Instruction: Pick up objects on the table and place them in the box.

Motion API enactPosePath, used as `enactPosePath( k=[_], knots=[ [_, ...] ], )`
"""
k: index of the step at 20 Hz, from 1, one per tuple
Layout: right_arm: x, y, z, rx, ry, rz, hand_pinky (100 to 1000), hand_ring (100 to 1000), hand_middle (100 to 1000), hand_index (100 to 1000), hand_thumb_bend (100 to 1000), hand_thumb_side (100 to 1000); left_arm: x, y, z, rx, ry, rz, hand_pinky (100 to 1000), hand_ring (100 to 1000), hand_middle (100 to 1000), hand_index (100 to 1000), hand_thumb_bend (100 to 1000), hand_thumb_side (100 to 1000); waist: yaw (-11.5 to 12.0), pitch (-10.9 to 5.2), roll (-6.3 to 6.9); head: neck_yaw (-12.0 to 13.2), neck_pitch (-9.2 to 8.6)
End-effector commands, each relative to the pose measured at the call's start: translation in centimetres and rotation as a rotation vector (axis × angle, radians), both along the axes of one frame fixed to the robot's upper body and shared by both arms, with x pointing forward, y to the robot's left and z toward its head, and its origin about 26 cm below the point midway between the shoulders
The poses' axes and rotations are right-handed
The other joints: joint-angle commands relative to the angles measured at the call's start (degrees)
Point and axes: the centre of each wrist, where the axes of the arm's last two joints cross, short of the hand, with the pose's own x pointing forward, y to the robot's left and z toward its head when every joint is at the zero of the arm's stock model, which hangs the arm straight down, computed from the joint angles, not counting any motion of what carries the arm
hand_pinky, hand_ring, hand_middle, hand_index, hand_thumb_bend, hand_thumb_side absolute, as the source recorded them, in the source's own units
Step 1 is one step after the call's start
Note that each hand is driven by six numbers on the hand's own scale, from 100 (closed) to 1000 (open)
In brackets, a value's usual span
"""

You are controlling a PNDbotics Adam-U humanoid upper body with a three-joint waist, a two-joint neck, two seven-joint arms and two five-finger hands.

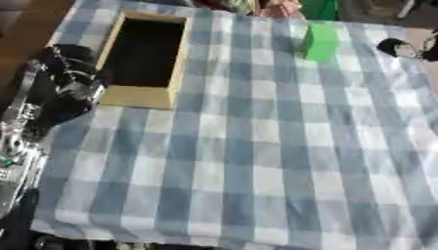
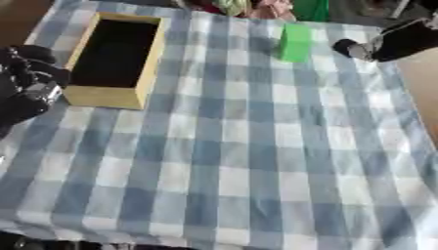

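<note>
Surface (image 2: 256,161): covered with a blue-and-white checked cloth.
Box (image 2: 147,63): wooden, open-topped, dark inside, at the far left of the cloth; contents not discernible.
Green block (image 2: 295,43): upright on the cloth at the far side, well apart from the box, to its right.
Right hand (image 2: 363,49): black, entering from the upper right, raised well above the table to the right of the green block and not touching it; finger posture cannot be told.
Left hand (image 1: 68,73): black with silver parts, at the left edge beside the box's outer wall; fingers curled, nothing visibly held.
</note>
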Motion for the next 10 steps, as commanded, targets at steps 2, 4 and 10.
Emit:
enactPosePath(
  k=[2, 4, 10],
  knots=[
    [1.3, -0.9, 1.2, -0.06, -0.029, -0.059, 783, 925, 839, 902, 472, 100, -0.1, 0.2, 0.9, 0.034, -0.024, -0.015, 553, 600, 581, 681, 399, 100, 0.3, -1.17, 0.14, -1.5, 0.35],
    [2.0, -1.0, 1.2, -0.076, -0.031, -0.078, 786, 926, 839, 904, 471, 100, -0.1, 0.2, 1.0, 0.037, -0.024, -0.02, 553, 599, 582, 681, 399, 100, 0.5, -1.19, 0.13, -2.0, 0.35],
    [4.8, -1.2, 0.6, -0.096, -0.017, -0.15, 785, 921, 831, 905, 460, 100, 0.0, -0.3, 1.3, 0.045, -0.03, -0.045, 553, 600, 582, 681, 399, 100, 1.3, -0.87, 0.1, -3.1, 0.35]
  ],
)
